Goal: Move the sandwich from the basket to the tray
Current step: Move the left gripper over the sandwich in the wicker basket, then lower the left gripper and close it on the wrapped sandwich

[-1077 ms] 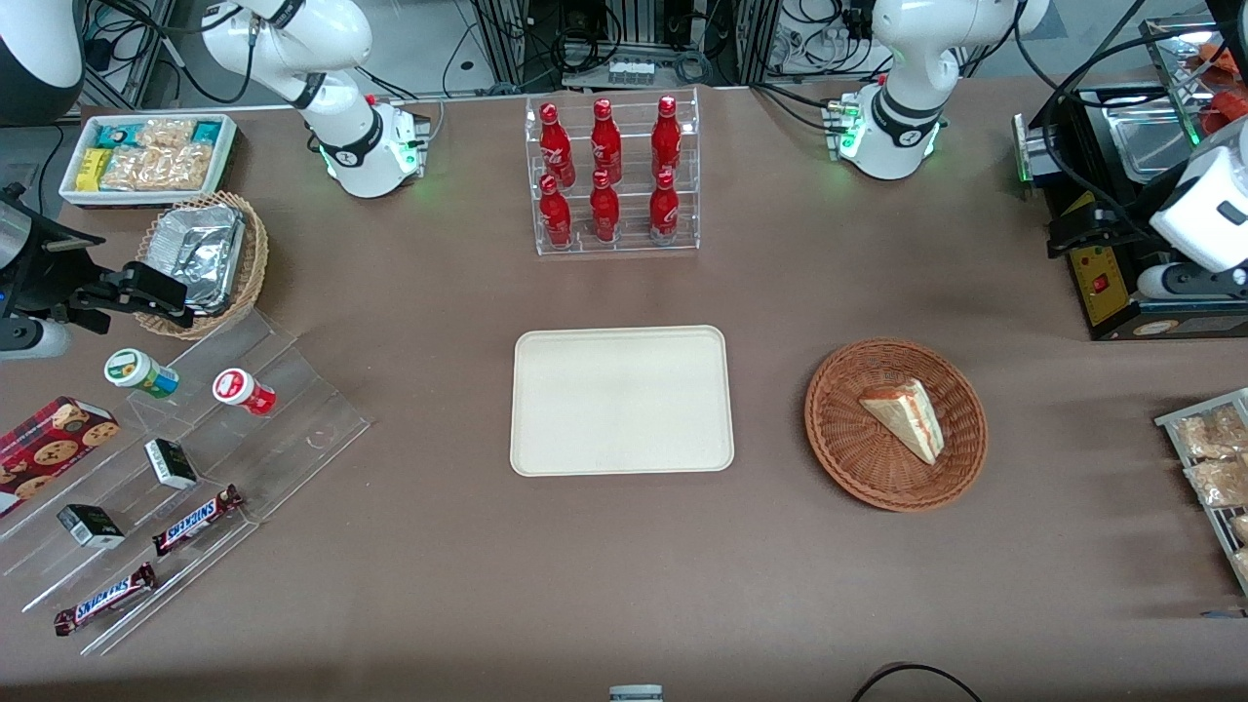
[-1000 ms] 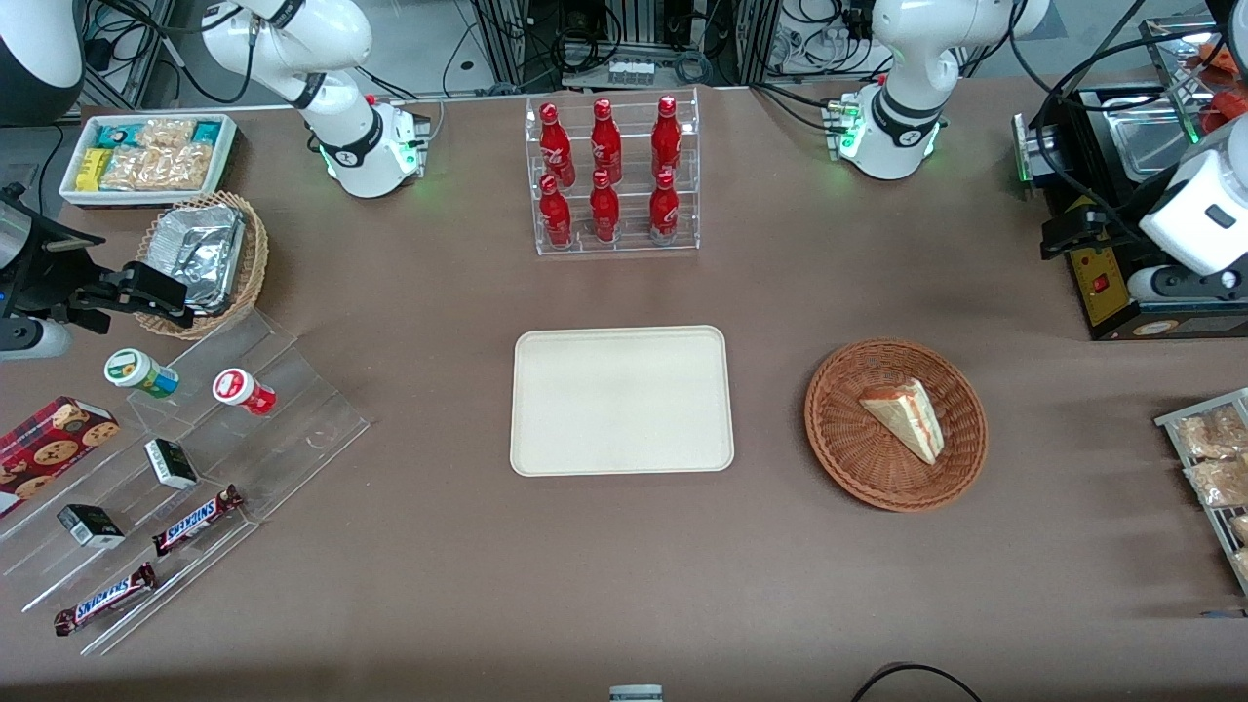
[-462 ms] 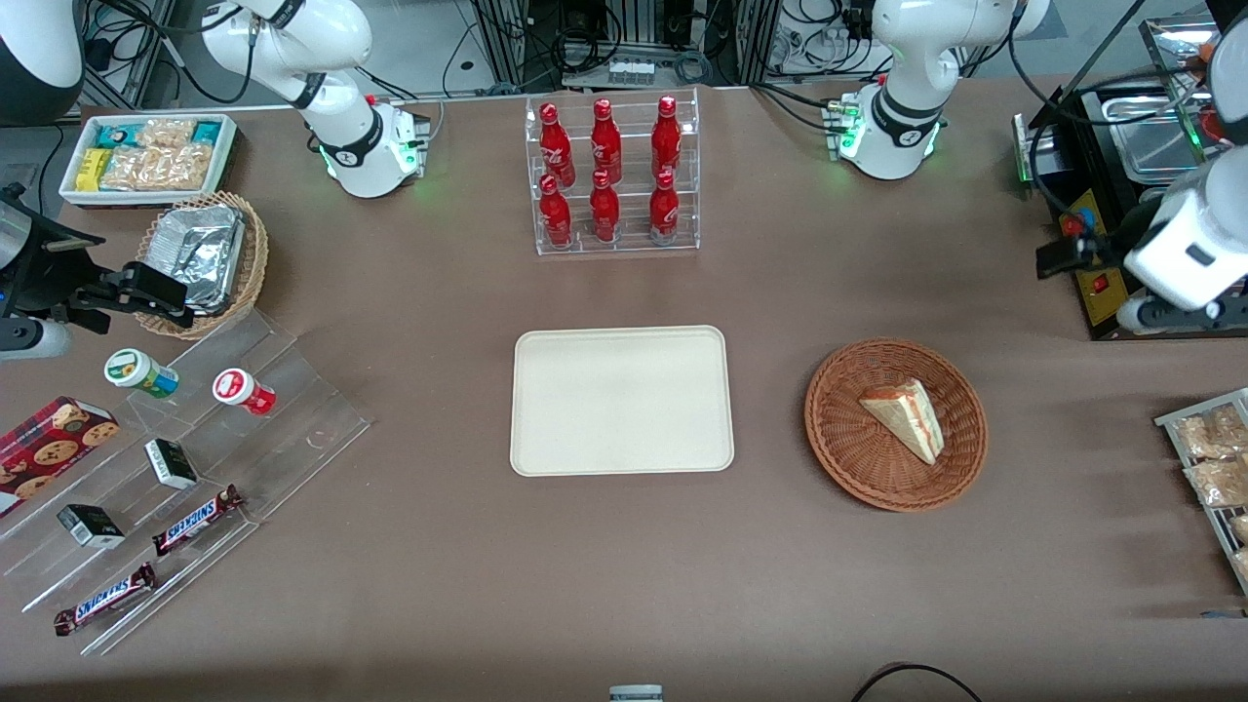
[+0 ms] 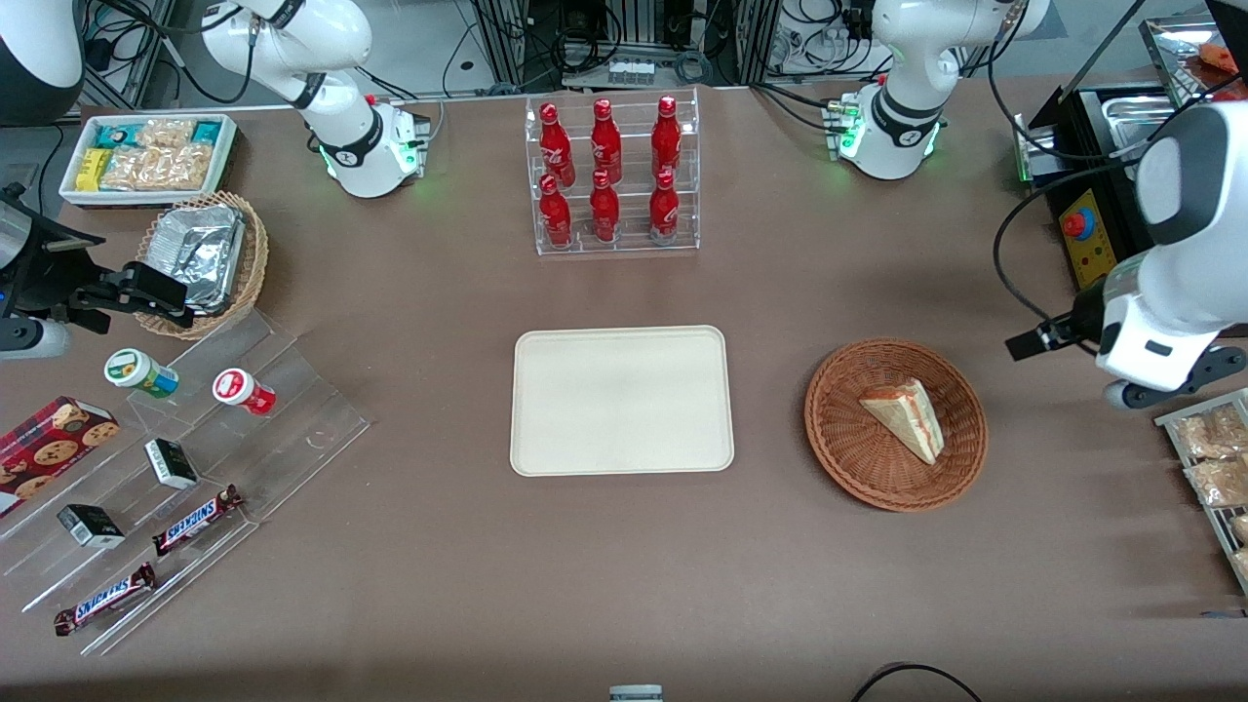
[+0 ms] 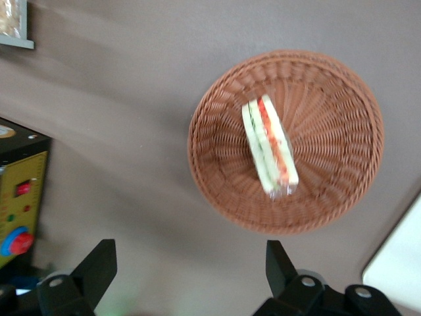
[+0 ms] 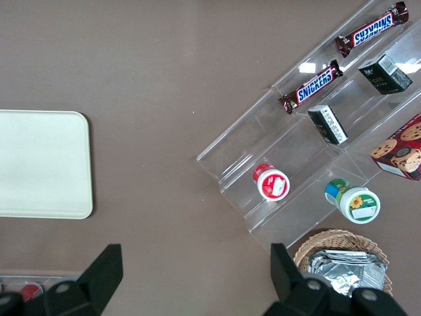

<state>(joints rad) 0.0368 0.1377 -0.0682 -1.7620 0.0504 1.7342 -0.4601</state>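
The sandwich (image 4: 902, 417) is a pale wedge with red and green filling, lying in the reddish-brown wicker basket (image 4: 840, 458). The cream tray (image 4: 619, 400) lies flat beside the basket, toward the parked arm's end, with nothing on it. My left gripper (image 4: 1032, 343) hangs in the air beside the basket, toward the working arm's end of the table. In the left wrist view the gripper (image 5: 187, 266) is open with nothing between its fingers. The sandwich (image 5: 270, 148) and basket (image 5: 214, 191) lie ahead of it, a corner of the tray (image 5: 402, 263) beside them.
A black box with a red button (image 4: 1084, 234) stands near the working arm. A rack of snack packets (image 4: 1209, 458) sits at that table end. A clear rack of red bottles (image 4: 609, 175) stands farther from the camera than the tray. Acrylic steps with snacks (image 4: 195, 468) fill the parked arm's end.
The left arm has swung from over the black box toward the front camera and the basket. The sandwich, basket and tray have not moved.
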